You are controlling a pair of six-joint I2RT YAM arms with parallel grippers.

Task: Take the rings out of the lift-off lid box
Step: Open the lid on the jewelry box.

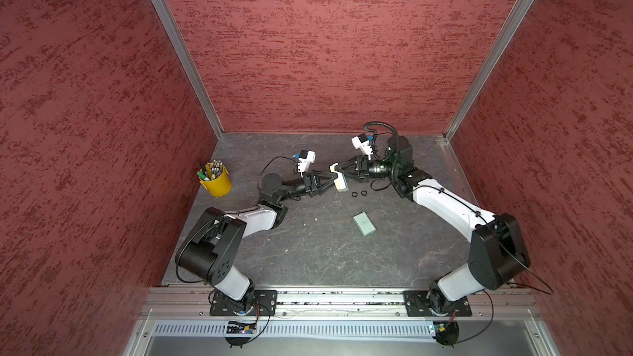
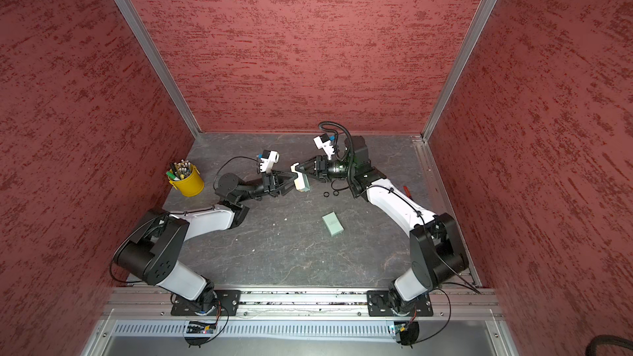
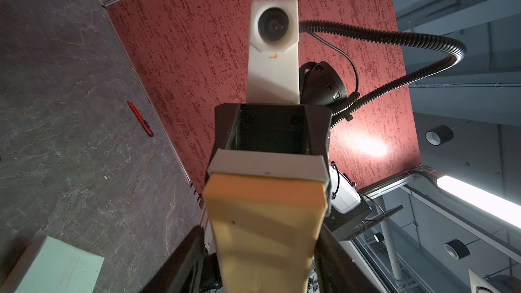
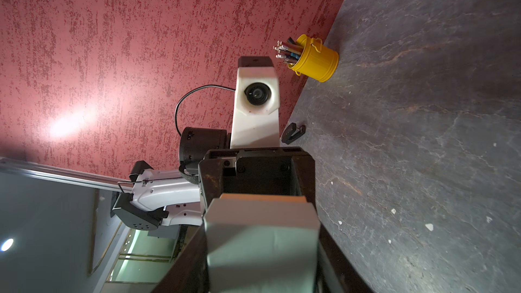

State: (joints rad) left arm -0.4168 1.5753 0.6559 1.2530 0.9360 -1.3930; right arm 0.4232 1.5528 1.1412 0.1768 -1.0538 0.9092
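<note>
Two black rings (image 1: 354, 194) already lie on the table (image 1: 308, 255). They are just beside the box, on its side toward the right edge, and closer to the far edge than to the near one. I cannot see more rings; some may sit in the foam.

The lid (image 1: 363, 224) lies apart, near the table's middle. The box (image 4: 262, 238) is in the air, turned on its side, between both arms.

The step seems to be drawing the foam insert (image 3: 265, 221) out of the box. It is best to pull slowly and straight along the opening, low above the table. Then a falling ring lands near and does not roll to an edge.

The right gripper (image 1: 342, 172) is partly closed and clamped on the box walls. The left gripper (image 1: 331, 181) has its jaws partly apart, and both appear to press on the foam insert.
</note>
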